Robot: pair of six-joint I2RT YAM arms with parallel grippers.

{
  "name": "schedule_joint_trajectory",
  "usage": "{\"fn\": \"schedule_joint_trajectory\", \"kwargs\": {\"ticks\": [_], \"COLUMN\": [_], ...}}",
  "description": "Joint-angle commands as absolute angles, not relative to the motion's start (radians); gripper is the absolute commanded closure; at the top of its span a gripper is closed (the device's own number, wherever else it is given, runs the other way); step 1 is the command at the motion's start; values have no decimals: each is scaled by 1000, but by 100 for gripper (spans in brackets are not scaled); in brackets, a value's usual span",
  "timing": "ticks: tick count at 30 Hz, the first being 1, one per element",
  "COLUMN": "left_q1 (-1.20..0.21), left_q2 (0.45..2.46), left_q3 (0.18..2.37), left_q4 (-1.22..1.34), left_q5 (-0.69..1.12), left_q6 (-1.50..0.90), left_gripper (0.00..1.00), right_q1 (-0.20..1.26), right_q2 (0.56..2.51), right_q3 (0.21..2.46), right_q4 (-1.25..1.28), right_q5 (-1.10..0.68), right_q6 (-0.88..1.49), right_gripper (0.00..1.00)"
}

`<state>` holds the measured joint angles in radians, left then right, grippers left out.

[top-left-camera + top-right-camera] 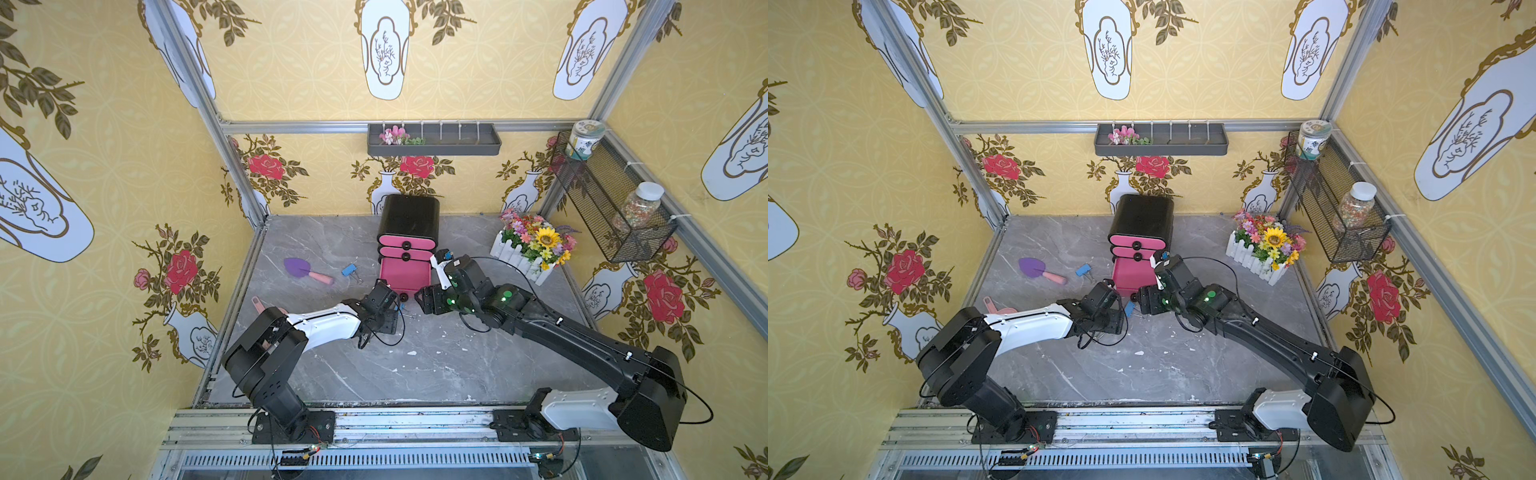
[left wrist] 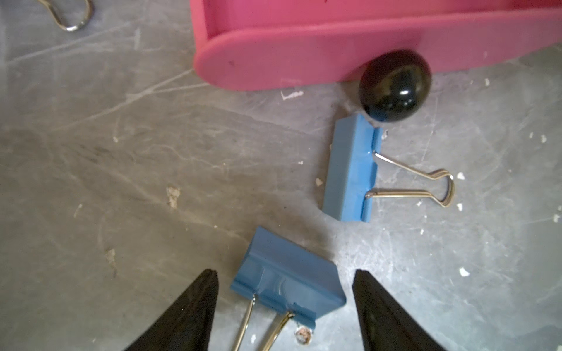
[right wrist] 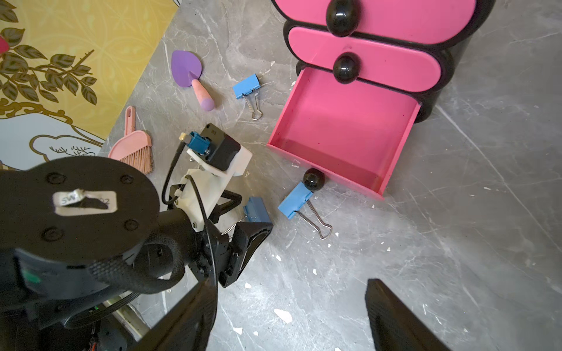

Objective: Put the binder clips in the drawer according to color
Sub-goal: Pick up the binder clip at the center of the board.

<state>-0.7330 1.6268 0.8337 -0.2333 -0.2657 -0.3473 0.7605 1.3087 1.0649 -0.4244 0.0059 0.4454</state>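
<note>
The drawer [image 1: 409,220] is a black cabinet with three pink fronts. Its bottom drawer [image 3: 343,127] is pulled out and empty. Three blue binder clips lie on the grey table. The first [image 2: 287,288] sits between the fingers of my left gripper [image 2: 285,272], which stands open with a gap on both sides. The second [image 2: 349,170] rests against the open drawer's black knob [image 2: 395,86]. The third [image 1: 349,270] lies to the left, near a toy trowel. My right gripper [image 3: 290,282] hangs open and holds nothing, just right of the drawer's front.
A purple trowel with a pink handle [image 1: 305,270] and a pink hand brush [image 3: 133,146] lie at the left of the table. A white flower box [image 1: 532,249] stands at the back right. White crumbs dot the table's middle.
</note>
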Motion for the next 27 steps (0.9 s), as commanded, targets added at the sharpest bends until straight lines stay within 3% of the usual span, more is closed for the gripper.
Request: {"fn": "schedule_joint_trajectory", "kwargs": {"ticks": [1,27], "left_q1": [-714,-667], "left_q2": [1631,1708], "left_q3": [836,908], "left_q4": [-237,-261], "left_q5": [-266,-121], "left_q6": [-332,-257], "left_gripper": [23,21], "right_q1": [762,784], "right_q2": [1319,1230], "right_q3": [1081,1050], "right_q4": [-415,-439], "right_q5": [-1,46], "right_q6": [470,471], "right_gripper": [18,18]}}
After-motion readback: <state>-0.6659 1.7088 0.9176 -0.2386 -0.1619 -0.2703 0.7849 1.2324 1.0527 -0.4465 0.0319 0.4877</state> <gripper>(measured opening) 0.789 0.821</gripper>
